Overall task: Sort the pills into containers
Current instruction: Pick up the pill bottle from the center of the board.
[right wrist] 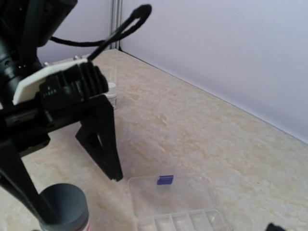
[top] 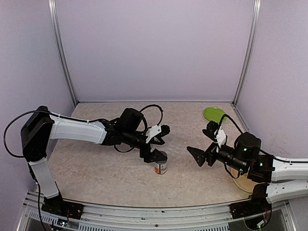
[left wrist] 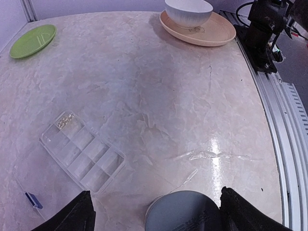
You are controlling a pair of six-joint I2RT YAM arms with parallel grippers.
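The clear pill box [top: 176, 146] lies flat at mid-table. Its row of containers [left wrist: 83, 153] stands uncovered, with the lid [left wrist: 26, 175] folded open beside it. One end compartment holds pale specks [left wrist: 67, 120]. A small dark blue piece [right wrist: 165, 180] sits at the lid's edge; I cannot tell whether it is one of the pills or a clasp. My left gripper [top: 160, 143] is open, its fingers either side of a grey-capped bottle [left wrist: 183, 211] and not pressing it. My right gripper [top: 197, 140] is open and empty, just right of the box.
A green plate [top: 214, 114] lies at the back right. A white bowl [left wrist: 188, 12] rests on a tan plate [left wrist: 204, 32] by the right arm's base. The orange-labelled bottle [top: 160, 166] stands just in front of the box. A small white jar [right wrist: 111, 91] stands further off.
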